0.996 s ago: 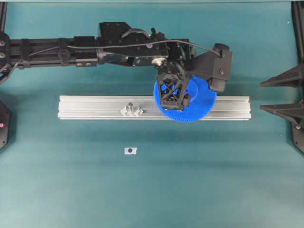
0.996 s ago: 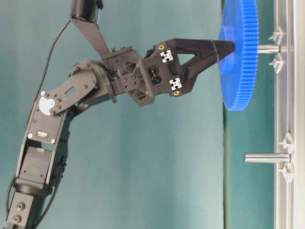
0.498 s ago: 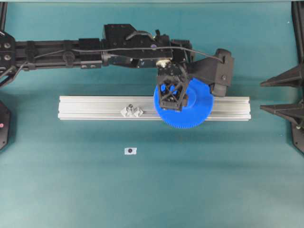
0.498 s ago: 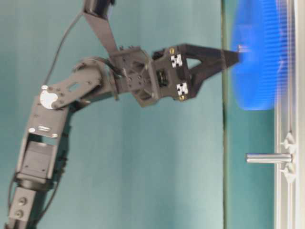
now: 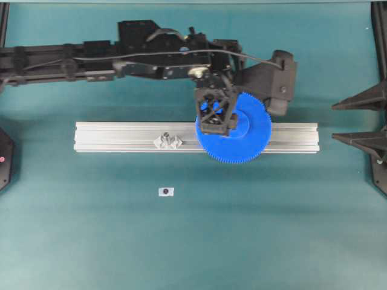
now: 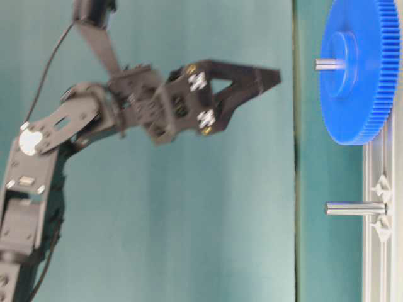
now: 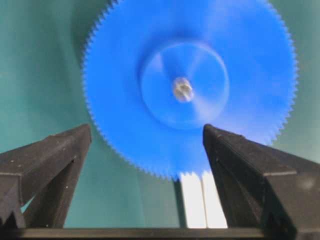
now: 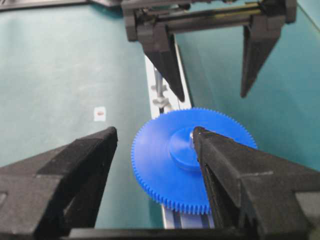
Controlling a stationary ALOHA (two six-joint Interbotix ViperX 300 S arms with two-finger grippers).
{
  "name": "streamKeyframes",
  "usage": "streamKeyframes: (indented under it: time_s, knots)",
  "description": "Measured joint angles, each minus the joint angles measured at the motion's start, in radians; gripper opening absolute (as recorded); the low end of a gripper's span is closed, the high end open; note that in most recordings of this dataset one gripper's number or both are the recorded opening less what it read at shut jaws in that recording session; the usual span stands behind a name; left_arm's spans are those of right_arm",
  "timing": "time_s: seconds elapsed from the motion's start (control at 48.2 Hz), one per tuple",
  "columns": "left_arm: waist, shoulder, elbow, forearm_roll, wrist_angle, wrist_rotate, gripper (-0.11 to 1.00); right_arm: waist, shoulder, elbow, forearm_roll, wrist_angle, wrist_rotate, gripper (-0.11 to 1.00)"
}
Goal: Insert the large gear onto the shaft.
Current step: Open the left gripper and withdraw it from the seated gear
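The large gear [image 5: 249,140] is a bright-blue toothed disc lying flat over the aluminium rail [image 5: 121,138]. It is threaded on the shaft [image 6: 327,63], whose grey tip pokes out through the hub [image 7: 183,89]. My left gripper [image 5: 215,116] hangs open above the gear, clear of it [image 6: 271,77], with nothing between its fingers [image 7: 60,150]. My right gripper [image 5: 332,121] rests open at the table's right edge; in its own view its fingers [image 8: 85,165] frame the gear [image 8: 165,165] from a distance.
A second clear mount with a short dark-tipped pin [image 5: 167,141] stands on the rail left of the gear, also seen from the table-level camera [image 6: 352,208]. A small white sticker with a dark dot [image 5: 165,191] lies on the green mat in front.
The gear has slid down the shaft from near its tip to close against the rail. The left gripper has drawn back up and away from the hub.
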Motion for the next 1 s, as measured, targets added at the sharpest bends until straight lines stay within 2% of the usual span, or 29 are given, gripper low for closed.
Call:
streamKeyframes:
  time_s: [0.187, 0.726, 0.996]
  knots:
    - [-0.009, -0.061, 0.087, 0.000, -0.008, -0.026, 0.92, 0.000, -0.008, 0.000, 0.000, 0.020, -0.002, 0.71]
    - [-0.014, -0.295, 0.302, 0.002, -0.124, -0.121, 0.92, 0.000, -0.009, 0.000, 0.000, 0.146, 0.000, 0.71]
    - [-0.034, -0.391, 0.413, 0.000, -0.163, -0.144, 0.91, 0.000, -0.009, 0.000, 0.000, 0.158, 0.000, 0.71]
